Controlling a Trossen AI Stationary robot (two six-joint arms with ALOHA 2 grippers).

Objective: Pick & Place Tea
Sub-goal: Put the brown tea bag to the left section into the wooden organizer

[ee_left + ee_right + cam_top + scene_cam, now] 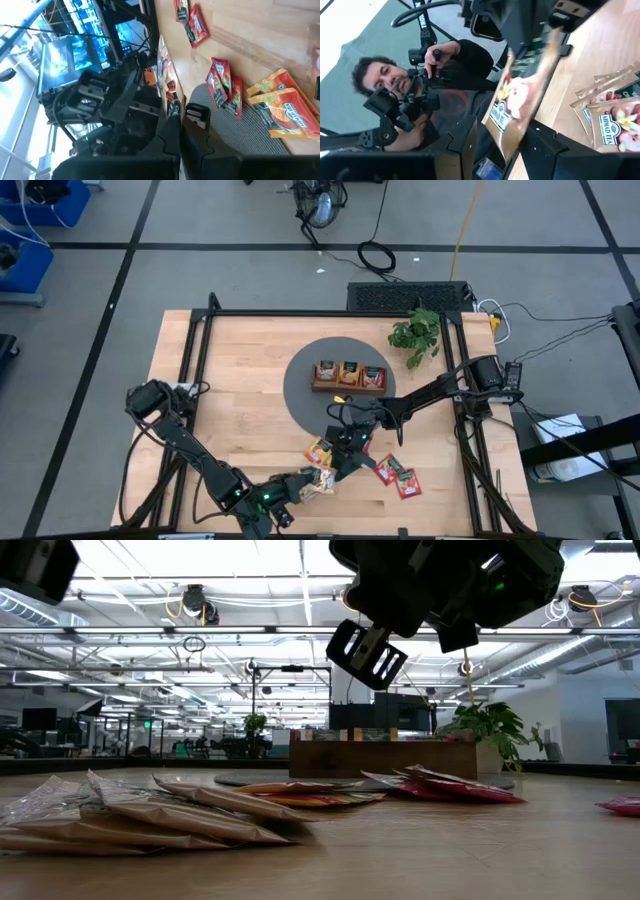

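A tan-and-green tea sachet (520, 100) is up in the air over the table's near middle. My left gripper (182, 112) is shut on it; the left wrist view shows the sachet (167, 75) edge-on. My right gripper (505, 145) is open, a finger on either side of the sachet's free end, and I see no contact there. On the table lie more tea sachets: tan ones (320, 483), orange ones (318, 450) and red ones (397, 476). The brown tray (348, 387) holds three sachets upright. My left gripper pinches one end of the tan sachet between its two fingers. The sachet is lifted clear of the table and sticks out roughly level from the fingers. Its other end (502, 142) reaches between my right gripper's fingers.
The tray stands on a round grey mat (300, 395) in the table's middle. A green plant (418, 335) stands at the far right. A black frame (195, 360) runs round the table. Beyond the near edge, a person (440, 85) holds control handles.
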